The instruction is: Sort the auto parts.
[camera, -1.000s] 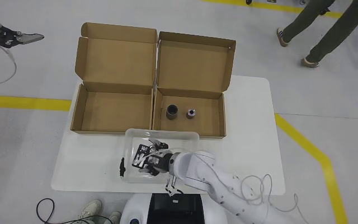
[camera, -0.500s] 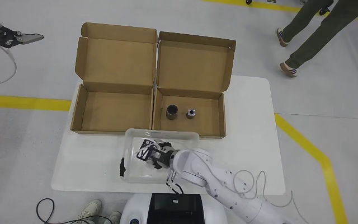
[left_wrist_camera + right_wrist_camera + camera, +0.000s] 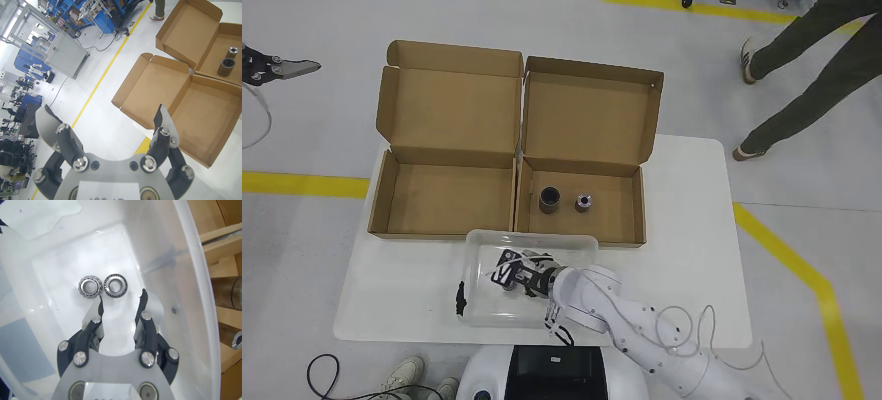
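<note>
Two steel roller bearings (image 3: pixel 90 289) (image 3: pixel 115 288) lie side by side on the floor of a clear plastic bin (image 3: pixel 582 240) at the table's front. My right gripper (image 3: pixel 122 299) is down inside the bin, open, its fingertips just short of the bearings and touching neither. From above, the right gripper (image 3: pixel 512 272) sits in the bin's left half. My left gripper (image 3: pixel 103 113) is open and holds nothing, hanging over the floor beyond the table's far left corner (image 3: pixel 287 68). A dark sleeve (image 3: pixel 550 199) and a small steel bushing (image 3: pixel 584 202) stand in the right cardboard box (image 3: pixel 627 215).
The left cardboard box (image 3: pixel 442 200) holds nothing; both boxes have their lids (image 3: pixel 452 100) standing open behind them. A small black object (image 3: pixel 459 297) lies at the bin's left edge. The white table (image 3: pixel 692 220) is bare to the right of the boxes.
My right gripper has shifted slightly inside the bin toward the boxes. The left arm has not moved.
</note>
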{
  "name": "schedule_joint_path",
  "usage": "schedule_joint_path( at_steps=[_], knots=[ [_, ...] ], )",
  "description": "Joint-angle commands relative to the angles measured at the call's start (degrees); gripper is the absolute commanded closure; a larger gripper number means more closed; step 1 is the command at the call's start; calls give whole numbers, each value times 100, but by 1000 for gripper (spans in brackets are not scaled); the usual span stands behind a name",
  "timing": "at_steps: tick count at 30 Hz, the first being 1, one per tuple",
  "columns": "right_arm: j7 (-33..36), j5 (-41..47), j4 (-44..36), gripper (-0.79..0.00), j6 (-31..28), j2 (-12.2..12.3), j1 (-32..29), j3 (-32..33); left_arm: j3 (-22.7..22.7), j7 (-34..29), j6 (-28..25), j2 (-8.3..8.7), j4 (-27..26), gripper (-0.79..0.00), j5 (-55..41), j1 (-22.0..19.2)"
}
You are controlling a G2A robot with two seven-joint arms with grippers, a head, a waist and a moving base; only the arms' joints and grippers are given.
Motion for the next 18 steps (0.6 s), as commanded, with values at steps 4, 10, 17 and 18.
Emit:
schedule_joint_path(
  at_steps=[4,10,17,18],
  knots=[
    [-22,-40,107,-363,26,-28,-3,4,0,0,0,0,0,-785,0,0],
    [-64,-65,218,-366,29,-87,48,-35,0,0,0,0,0,-785,0,0],
    [-94,-56,422,-379,30,-189,176,-120,0,0,0,0,0,-785,0,0],
    [-106,-59,449,-379,35,-204,194,-133,0,0,0,0,0,-785,0,0]
  ],
)
